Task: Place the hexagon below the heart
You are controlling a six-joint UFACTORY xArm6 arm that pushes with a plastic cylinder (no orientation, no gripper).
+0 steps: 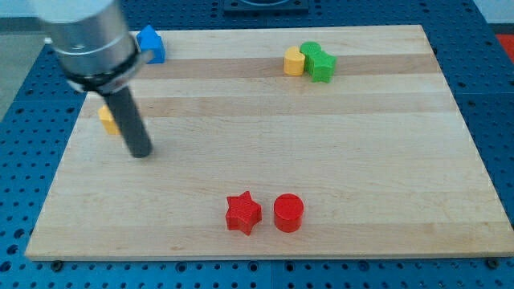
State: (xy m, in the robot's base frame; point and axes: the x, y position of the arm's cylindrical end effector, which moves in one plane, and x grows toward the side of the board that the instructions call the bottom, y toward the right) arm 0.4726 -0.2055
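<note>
Tip (140, 152) just right of half-hidden yellow block (107, 120) — orientation unreadable.

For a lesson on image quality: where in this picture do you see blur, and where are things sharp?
Camera view: the arm's grey housing at the view's top left is smeared; the rod down to my tip is softer too; the red star and red cylinder stay crisp.

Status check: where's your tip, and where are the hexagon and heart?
My tip at view's left, beside a part-hidden yellow block, shape unclear. Another yellow block touches green blocks at top. Path between clear.
</note>
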